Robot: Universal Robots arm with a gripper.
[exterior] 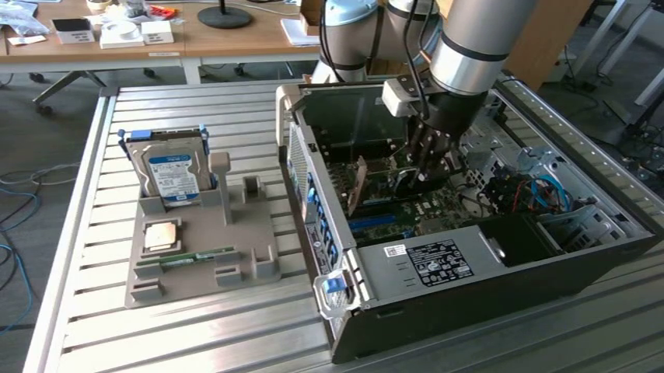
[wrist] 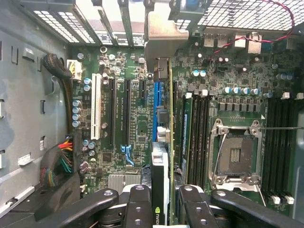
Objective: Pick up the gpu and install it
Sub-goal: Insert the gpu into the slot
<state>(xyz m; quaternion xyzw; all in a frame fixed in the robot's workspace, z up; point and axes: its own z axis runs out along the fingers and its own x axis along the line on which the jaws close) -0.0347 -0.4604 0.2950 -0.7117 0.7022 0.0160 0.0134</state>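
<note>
You're mid-install: the gripper [wrist: 160, 209] pinches the gpu [wrist: 161, 166] edge-on near the blue slot [wrist: 155, 107]; seating likely needs square alignment.

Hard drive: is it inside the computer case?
No, the hard drive stands upright in the grey holder outside the computer case.

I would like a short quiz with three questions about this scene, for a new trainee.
1. True or false: the gripper is shut on the gpu.
2. In the gray fixture, the hard drive: A) lies flat; B) stands upright; C) leans on the gripper.
3. Fill in: the CPU socket on the motherboard is ____.
Key: 1 true; 2 B; 3 empty.
</note>
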